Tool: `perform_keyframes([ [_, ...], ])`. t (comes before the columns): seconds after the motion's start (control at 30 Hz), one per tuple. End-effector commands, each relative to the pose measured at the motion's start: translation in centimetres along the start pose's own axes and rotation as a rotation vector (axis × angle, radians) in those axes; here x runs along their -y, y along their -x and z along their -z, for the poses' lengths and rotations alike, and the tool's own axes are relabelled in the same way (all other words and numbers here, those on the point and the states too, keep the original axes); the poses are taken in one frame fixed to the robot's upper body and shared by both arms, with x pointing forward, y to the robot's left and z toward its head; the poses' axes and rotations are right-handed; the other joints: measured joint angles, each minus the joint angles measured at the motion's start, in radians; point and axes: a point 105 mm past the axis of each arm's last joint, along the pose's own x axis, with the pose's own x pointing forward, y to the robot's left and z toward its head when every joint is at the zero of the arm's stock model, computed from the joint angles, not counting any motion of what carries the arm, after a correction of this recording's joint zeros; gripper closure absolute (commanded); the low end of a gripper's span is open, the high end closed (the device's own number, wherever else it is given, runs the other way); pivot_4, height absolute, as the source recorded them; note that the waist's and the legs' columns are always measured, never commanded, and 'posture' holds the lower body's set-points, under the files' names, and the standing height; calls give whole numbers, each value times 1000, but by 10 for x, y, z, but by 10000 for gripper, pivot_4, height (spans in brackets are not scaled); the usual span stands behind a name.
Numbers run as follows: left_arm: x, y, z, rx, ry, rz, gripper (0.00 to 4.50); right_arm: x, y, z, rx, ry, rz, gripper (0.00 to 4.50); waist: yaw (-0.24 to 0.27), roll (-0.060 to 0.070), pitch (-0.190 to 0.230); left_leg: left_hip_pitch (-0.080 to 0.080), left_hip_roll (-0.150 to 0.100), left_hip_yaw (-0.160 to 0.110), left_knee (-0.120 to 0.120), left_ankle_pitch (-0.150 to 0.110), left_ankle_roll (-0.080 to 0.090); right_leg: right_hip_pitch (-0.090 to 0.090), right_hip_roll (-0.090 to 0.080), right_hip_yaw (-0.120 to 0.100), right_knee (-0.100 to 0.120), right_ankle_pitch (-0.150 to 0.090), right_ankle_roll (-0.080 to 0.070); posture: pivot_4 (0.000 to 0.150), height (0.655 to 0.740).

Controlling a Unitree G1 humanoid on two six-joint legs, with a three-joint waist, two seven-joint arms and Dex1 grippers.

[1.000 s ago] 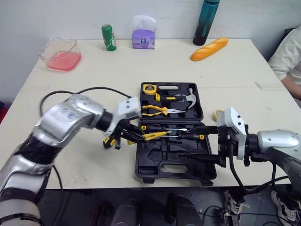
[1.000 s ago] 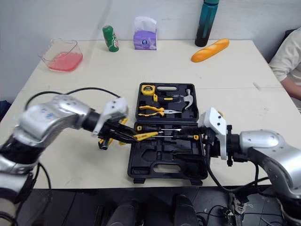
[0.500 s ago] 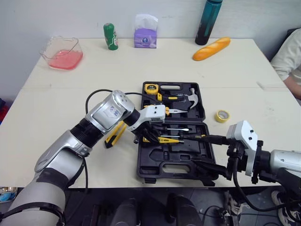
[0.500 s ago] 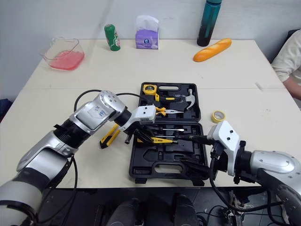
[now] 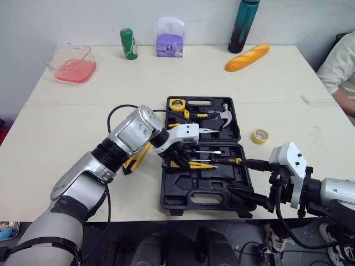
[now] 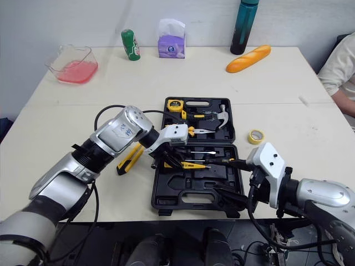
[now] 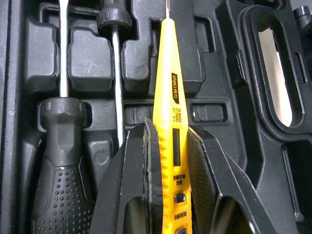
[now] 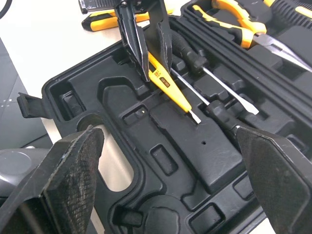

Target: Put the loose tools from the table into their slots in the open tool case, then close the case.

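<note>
A cream table (image 5: 83,111) is set against a white wall (image 5: 83,22). The black case (image 5: 188,197) lies open on it near the front edge.

The left jaws are closed on the handle end of a yellow tester (image 7: 170,97), which is held low over the near half of the case, its tip pointing away from the jaws along a moulded groove. Whether it is seated in the groove cannot be told. Just beside these jaws two screwdrivers (image 7: 61,161) are lodged in their slots, parallel to the tester. Beyond the left jaws, in the far half of the case, a tape measure (image 5: 176,103), pliers (image 8: 234,19) and a hammer (image 5: 224,114) are stowed. Behind the left jaws, under that arm, a yellow and black knife (image 5: 135,158) is left on the table just beside the case.

The right jaws are spread wide and hold nothing. They are poised at the near right corner of the case, pointing across it towards the left jaws, with the tester's tip between the two sets of jaws. A yellow tape roll (image 5: 259,136) lies on the table near the right jaws, just off the case.

Well beyond both jaws, along the far edge, a pink tub (image 5: 71,64), a green can (image 5: 128,44), a purple tissue pack (image 5: 169,41), a teal bottle (image 5: 242,26) and a bread (image 5: 247,57) are lined up. A person's sleeve (image 5: 338,66) is seen at the table's right end.
</note>
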Motion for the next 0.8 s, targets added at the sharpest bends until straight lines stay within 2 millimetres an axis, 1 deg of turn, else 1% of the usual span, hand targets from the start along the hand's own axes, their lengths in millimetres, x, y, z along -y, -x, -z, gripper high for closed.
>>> perform_keyframes([
  [0.03, -2, 5, 13, -80, 43, -30, 40464, -1, 0, -8, 23, 40, -12, 0, 0, 0, 0, 0, 0, 0, 0, 0, 0, 0, 0, 0, 0, 0, 0, 1500, 7314],
  [0.17, -1, 4, 17, -97, 44, -34, 40464, -2, -2, -8, 29, 42, -17, 0, 2, 0, 0, 0, 0, 0, 0, 0, 0, 0, 0, 0, 0, 0, 0, 1500, 7314],
  [0.23, 0, 4, 14, -80, 57, -35, 40464, -2, -3, -7, 30, 41, -18, 0, 2, 0, 0, 0, 0, 0, 0, 0, 0, 0, 0, 0, 0, 0, 0, 1500, 7314],
  [0.3, 2, 6, 8, -58, 80, -24, 29969, -2, -3, -7, 31, 40, -20, 0, 2, 0, 0, 0, 0, 0, 0, 0, 0, 0, 0, 0, 0, 0, 0, 1500, 7314],
  [0.4, 2, 10, 5, -57, 71, -32, 17735, -1, -3, -7, 32, 39, -21, 0, 3, 0, 0, 0, 0, 0, 1, 0, 0, 0, 0, 1, 1, 0, 0, 1500, 7314],
  [0.43, 2, 14, 0, -36, 67, -35, 12528, -1, -3, -7, 32, 40, -22, 0, 4, 0, 0, 0, -1, 0, 1, 0, 0, 0, -1, 1, 1, 0, 0, 1500, 7314],
  [0.5, 2, 23, -10, 12, 39, -50, 5230, -2, -3, -7, 32, 39, -24, 0, 5, 0, 0, 0, -1, 0, 1, 0, 1, 0, -1, 1, 2, 0, 0, 1500, 7314],
  [0.57, 1, 29, -18, 85, -17, -66, 5230, -3, -3, -7, 31, 39, -27, 0, 5, 0, 0, 0, -1, 0, 2, 0, 1, 0, -1, 1, 2, 0, 0, 1500, 7314],
  [0.63, 2, 32, -23, 185, -60, -62, 5230, -5, -3, -6, 32, 41, -30, 0, 4, 0, 0, 0, -1, 0, 2, 0, 1, 0, -1, 1, 2, 0, 0, 1500, 7314],
  [0.7, 4, 33, -23, 280, -171, -70, 5230, -5, -2, -7, 32, 45, -28, 0, 3, 0, 0, 0, -1, 0, 1, 0, 1, 0, -1, 1, 2, 0, 0, 1500, 7314],
  [0.73, 7, 32, -17, 311, -229, -63, 5230, -4, -2, -6, 31, 47, -24, 0, 3, 0, 0, 0, -1, 0, 1, 0, 1, 0, -1, 1, 2, 0, 0, 1500, 7314],
  [0.77, 10, 30, -11, 333, -251, -51, 10717, -4, -2, -6, 30, 47, -22, 0, 1, 0, 0, 0, -1, 0, 1, 0, 1, 0, -2, 1, 1, 0, 0, 1500, 7314],
  [0.8, 14, 29, -8, 372, -264, -29, 13080, -4, -1, -6, 29, 47, -21, 0, 0, 0, 0, 1, -1, 0, 1, 0, 1, 0, -2, 1, 2, 0, 0, 1500, 7314],
])
